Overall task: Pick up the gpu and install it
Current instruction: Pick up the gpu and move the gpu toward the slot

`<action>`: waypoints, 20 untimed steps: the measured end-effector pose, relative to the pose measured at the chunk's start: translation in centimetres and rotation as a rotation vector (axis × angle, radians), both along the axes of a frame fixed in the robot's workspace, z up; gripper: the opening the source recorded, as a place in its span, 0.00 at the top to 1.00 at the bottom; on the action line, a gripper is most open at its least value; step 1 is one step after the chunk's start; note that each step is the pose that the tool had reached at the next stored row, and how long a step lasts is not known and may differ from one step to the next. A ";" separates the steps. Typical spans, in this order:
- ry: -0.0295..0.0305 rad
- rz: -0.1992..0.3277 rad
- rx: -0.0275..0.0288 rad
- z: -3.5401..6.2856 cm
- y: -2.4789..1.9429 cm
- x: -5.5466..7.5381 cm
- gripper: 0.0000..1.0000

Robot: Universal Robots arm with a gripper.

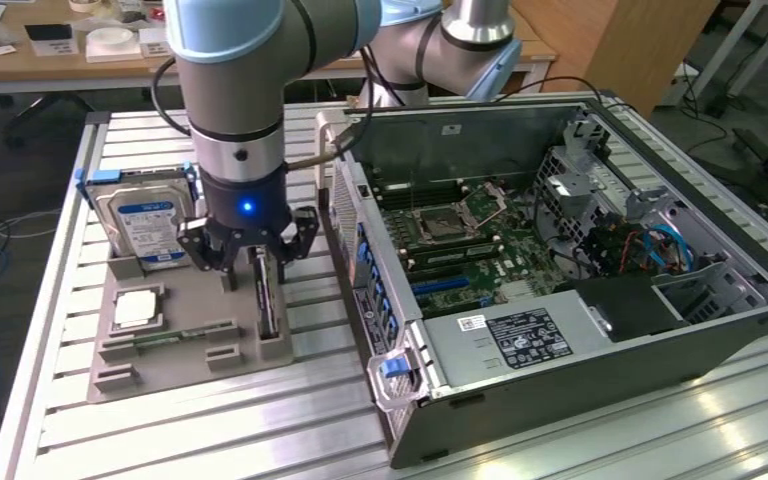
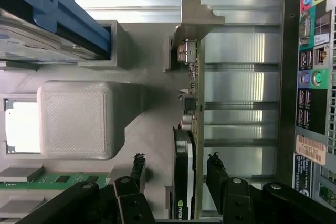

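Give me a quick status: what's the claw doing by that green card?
Open claw straddles the gpu, gaps both sides. The gpu stands on edge in the gray holder. Nothing in between; hard drive stands apart.

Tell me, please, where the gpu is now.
The gpu stands on edge in the grey tray, on the exterior view's left of the computer case, between the open jaws, near the hard drive.

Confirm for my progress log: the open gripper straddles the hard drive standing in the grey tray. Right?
Not the hard drive: the open gripper straddles the graphics card standing in the grey tray, as the wrist view shows.
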State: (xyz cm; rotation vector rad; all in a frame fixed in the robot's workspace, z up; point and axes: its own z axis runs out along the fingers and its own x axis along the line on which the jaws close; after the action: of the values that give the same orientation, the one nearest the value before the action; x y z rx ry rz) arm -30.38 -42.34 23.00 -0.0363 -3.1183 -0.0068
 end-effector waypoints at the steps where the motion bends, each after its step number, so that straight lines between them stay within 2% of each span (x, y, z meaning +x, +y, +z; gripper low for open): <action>1: 0.0005 -0.002 -0.0014 -0.10 0.05 0.1 0.41; 4: -0.0001 -0.007 -0.0102 -0.38 0.06 0.1 0.41; 7: -0.0041 -0.019 -0.0199 -0.63 0.07 0.1 0.41; 13: -0.0183 -0.037 -0.0243 -1.10 0.17 0.1 0.41; 15: -0.0247 -0.039 -0.0285 -1.20 0.43 0.1 0.41; 17: -0.0257 -0.040 -0.0299 -1.25 0.72 0.1 0.41; 20: -0.0257 -0.040 -0.0299 -1.34 0.74 0.1 0.41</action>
State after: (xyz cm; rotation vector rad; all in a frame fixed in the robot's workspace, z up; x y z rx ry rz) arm -30.27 -41.60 21.67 -0.0999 -3.1429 0.0391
